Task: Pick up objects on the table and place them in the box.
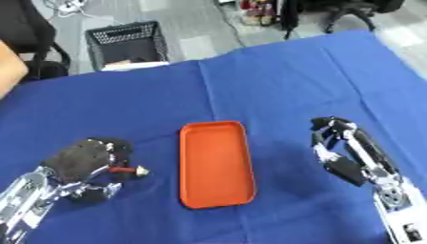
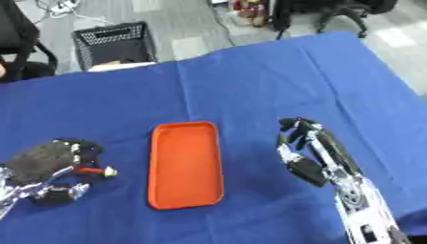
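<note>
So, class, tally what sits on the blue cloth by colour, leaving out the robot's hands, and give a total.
Orange: 1, the empty tray
Red with a pale tip: 1, the small object at the left hand
Total: 2

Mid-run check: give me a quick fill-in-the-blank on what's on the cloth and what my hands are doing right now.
1. The tray lying between the two hands is ____ in colour.
2. The small red item is held by the robot's ____ hand.
3. The tray currently holds ____.
4. The right hand hovers over the ____ cloth.

Missing words: orange; left; nothing; blue
</note>
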Motion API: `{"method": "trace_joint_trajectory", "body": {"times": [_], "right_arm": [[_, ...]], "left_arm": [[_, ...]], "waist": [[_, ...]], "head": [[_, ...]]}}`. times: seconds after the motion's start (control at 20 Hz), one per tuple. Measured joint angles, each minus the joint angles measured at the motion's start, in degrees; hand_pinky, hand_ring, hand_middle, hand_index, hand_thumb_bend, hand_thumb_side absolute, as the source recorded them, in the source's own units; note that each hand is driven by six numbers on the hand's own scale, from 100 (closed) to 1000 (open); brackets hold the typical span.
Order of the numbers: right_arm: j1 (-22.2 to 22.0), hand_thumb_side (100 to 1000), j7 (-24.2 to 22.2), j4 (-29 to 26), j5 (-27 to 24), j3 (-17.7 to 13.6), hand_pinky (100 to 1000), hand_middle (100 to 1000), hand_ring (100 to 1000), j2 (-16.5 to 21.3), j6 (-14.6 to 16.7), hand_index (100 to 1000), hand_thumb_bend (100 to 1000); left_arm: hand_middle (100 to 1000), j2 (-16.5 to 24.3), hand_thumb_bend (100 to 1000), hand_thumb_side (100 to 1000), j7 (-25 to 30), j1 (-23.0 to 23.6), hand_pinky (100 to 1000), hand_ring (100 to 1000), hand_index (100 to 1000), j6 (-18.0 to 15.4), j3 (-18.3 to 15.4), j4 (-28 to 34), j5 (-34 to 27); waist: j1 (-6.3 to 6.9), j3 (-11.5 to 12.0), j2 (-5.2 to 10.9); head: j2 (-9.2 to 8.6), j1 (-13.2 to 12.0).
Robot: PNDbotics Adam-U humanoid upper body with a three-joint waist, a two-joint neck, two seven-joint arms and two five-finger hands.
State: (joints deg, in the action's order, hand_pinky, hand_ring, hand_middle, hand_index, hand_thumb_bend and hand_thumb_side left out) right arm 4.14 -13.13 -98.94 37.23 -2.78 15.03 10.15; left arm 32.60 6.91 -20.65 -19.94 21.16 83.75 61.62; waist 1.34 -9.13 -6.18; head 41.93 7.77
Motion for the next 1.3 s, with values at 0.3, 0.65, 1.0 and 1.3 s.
{"method": "trace_joint_trajectory", "body": {"times": [0.3,0.65,1.0,1.3], "right_arm": [[0.0,677,0.0,0.0,0.0,0.0,491,692,595,0.0,0.0,850,100],[0.0,678,0.0,0.0,0.0,0.0,491,692,595,0.0,0.0,850,100],[0.0,675,0.0,0.0,0.0,0.0,491,693,595,0.0,0.0,850,100],[0.0,675,0.0,0.0,0.0,0.0,491,693,596,0.0,0.0,850,100]], "left_arm": [[779,0.0,100,235,0.7,0.1,711,793,603,1.1,-0.3,1.7,-1.6],[779,0.0,100,235,1.1,-0.2,711,793,602,1.5,-0.3,2.2,-2.4],[778,0.0,100,237,1.3,-0.4,712,792,592,1.7,-0.3,2.7,-2.5],[778,-0.3,100,238,1.4,-0.5,713,791,588,1.8,-0.3,2.7,-2.9]], "waist": [[-0.01,0.0,0.0],[-0.01,0.0,0.0],[-0.01,0.0,0.0],[-0.01,0.0,0.0]], "head": [[0.0,0.0],[0.0,0.0],[0.0,0.0],[0.0,0.0]]}}
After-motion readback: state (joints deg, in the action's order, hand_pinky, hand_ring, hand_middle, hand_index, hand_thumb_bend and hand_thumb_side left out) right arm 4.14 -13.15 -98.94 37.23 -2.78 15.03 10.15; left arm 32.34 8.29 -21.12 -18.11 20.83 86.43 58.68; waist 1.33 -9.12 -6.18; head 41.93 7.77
